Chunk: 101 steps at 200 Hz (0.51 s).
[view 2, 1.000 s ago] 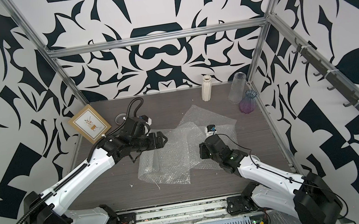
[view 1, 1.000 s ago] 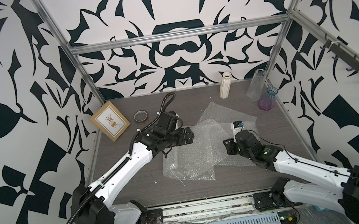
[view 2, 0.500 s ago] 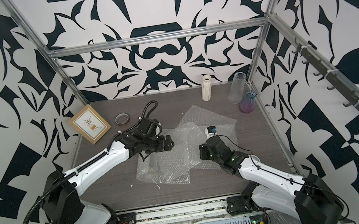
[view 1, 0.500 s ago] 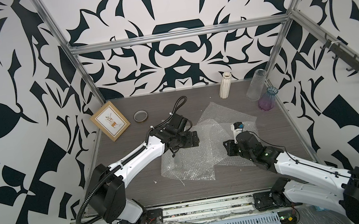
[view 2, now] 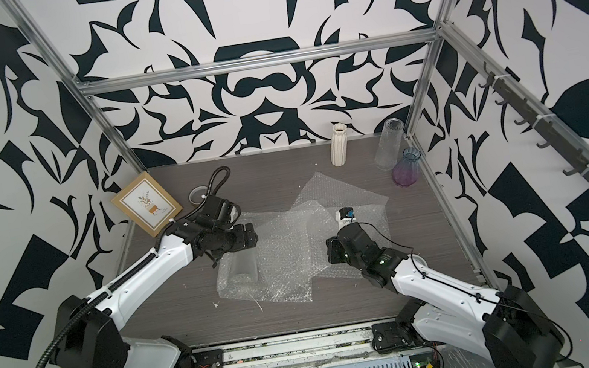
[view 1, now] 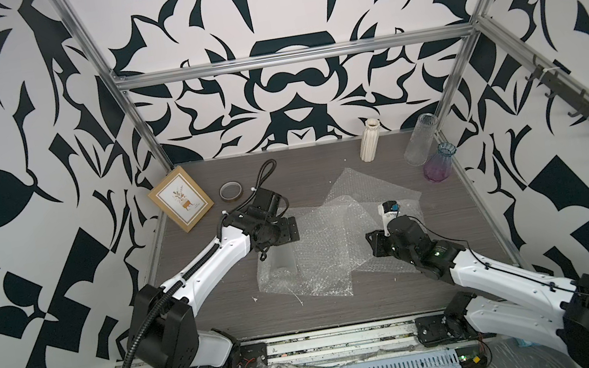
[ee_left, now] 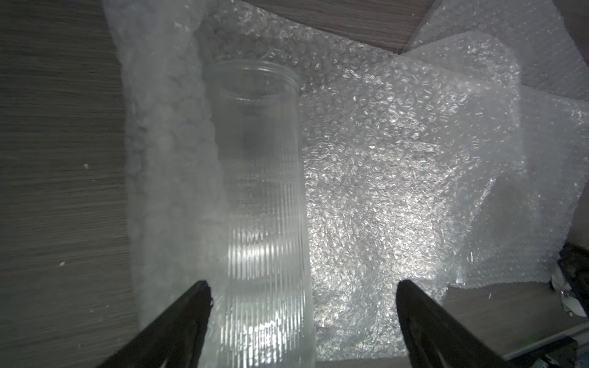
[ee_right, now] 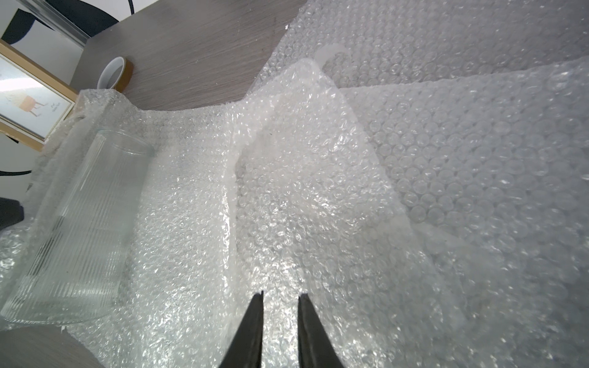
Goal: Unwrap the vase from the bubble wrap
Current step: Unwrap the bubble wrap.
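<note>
Black-and-white patterned walls and an aluminium frame enclose a dark wood-grain surface (view 1: pixel 225 314). Several sheets of bubble wrap (view 1: pixel 326 251) lie overlapped across its middle. The vase (view 1: pixel 284 261), clear ribbed glass, lies on its side on the wrap's edge toward the robot's left. It is bare on top, with one flap of wrap curled up along its side.

Key relation: the left gripper (ee_left: pixel 302 286) hangs directly above the vase, fingers spread wide and grasping nothing. In the left wrist view the vase body runs out from between the fingers, closer to one of them, with the open rim at the end away from the gripper. In both top views the long axis runs roughly from the near edge toward the back wall. The left arm is the nearer one.

The right gripper (ee_right: pixel 281 294) sits low over the wrap, well apart from the vase, jaws nearly together. Whether a fold is pinched cannot be told.

Judgement: closing across the short axis would take the vase; smooth glass may roll.

A picture frame (view 1: pixel 181 202) and a tape roll (view 1: pixel 231 191) sit toward the back
</note>
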Each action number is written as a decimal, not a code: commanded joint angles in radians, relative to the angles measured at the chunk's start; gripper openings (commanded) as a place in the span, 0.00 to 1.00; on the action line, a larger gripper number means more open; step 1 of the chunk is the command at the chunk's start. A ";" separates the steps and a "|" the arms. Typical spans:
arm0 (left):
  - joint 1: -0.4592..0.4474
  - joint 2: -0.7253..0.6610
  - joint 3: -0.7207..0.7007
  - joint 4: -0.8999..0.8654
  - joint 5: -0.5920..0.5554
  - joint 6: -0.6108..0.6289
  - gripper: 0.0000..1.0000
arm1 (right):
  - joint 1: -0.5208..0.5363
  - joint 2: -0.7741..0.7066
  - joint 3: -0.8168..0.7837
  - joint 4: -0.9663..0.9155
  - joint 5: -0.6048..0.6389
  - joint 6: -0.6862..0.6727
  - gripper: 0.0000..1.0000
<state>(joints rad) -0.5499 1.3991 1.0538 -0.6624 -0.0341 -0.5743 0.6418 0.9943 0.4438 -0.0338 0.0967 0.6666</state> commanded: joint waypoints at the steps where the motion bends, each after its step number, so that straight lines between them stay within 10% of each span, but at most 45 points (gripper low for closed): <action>1: 0.050 -0.042 -0.031 -0.061 -0.025 0.024 0.94 | -0.003 0.001 0.015 0.015 -0.002 -0.009 0.23; 101: 0.143 -0.117 0.118 -0.248 -0.072 0.163 1.00 | 0.010 0.076 0.126 -0.080 -0.013 -0.064 0.40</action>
<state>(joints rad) -0.4091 1.3079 1.0851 -0.8078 -0.0940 -0.5041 0.6418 1.0492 0.4877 -0.0837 0.0814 0.6319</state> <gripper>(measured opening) 0.994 0.377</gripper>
